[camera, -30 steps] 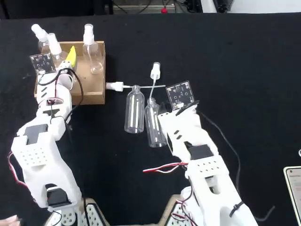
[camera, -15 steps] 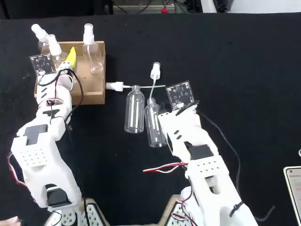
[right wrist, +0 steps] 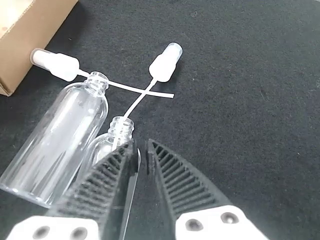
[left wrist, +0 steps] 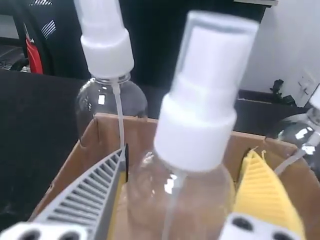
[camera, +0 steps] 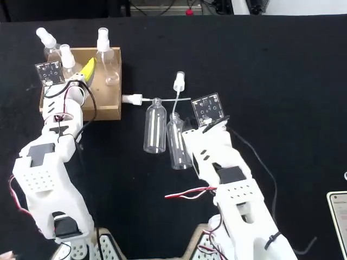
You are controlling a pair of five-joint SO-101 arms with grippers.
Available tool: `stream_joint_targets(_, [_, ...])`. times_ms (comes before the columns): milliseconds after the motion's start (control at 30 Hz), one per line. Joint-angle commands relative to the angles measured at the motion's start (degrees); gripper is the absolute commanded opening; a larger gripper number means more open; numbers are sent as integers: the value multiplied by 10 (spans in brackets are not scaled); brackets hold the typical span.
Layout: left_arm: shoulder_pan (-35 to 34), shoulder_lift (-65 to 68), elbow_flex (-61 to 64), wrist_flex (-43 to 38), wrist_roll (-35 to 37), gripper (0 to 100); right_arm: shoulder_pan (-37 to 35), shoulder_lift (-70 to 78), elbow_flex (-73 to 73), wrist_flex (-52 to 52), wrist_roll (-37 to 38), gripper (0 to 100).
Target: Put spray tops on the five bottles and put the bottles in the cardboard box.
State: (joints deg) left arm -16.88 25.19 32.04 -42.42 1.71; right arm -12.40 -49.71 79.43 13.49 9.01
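The cardboard box (camera: 105,100) sits at the far left with three topped bottles standing in it. My left gripper (camera: 78,70) is inside the box, open around the middle bottle (camera: 68,57) (left wrist: 200,110). The grey finger (left wrist: 95,195) and the yellow finger (left wrist: 262,190) flank that bottle. Two open bottles (camera: 154,127) (camera: 178,143) lie mid-table. Two loose spray tops (camera: 133,99) (camera: 179,81) lie by their necks with their tubes crossed. My right gripper (right wrist: 142,150) is shut and holds nothing, over the nearer bottle's neck (right wrist: 122,125).
A white device (camera: 339,211) lies at the table's right edge. The black cloth to the right of the bottles is free. Square camera circuit boards ride on both grippers. The box corner (right wrist: 30,25) is close to the loose tops.
The left gripper's yellow finger has swung outward to the right, and the bottle between its fingers has shifted slightly right. The right arm has not moved.
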Motion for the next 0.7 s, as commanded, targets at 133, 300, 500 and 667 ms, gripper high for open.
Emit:
stream_joint_targets(133, [-12, -44, -5, -6, 7, 341, 10, -10, -11, -15, 0, 32])
stream_joint_targets(300, [-10, -93, 25, -3, 7, 341, 10, -9, -12, -15, 0, 32])
stream_joint_targets(500, [-11, -122, 61, -2, 4, 341, 10, -8, -12, -15, 0, 32])
stream_joint_targets(667, [-12, -128, 91, -6, 4, 341, 10, -8, -11, -15, 0, 32])
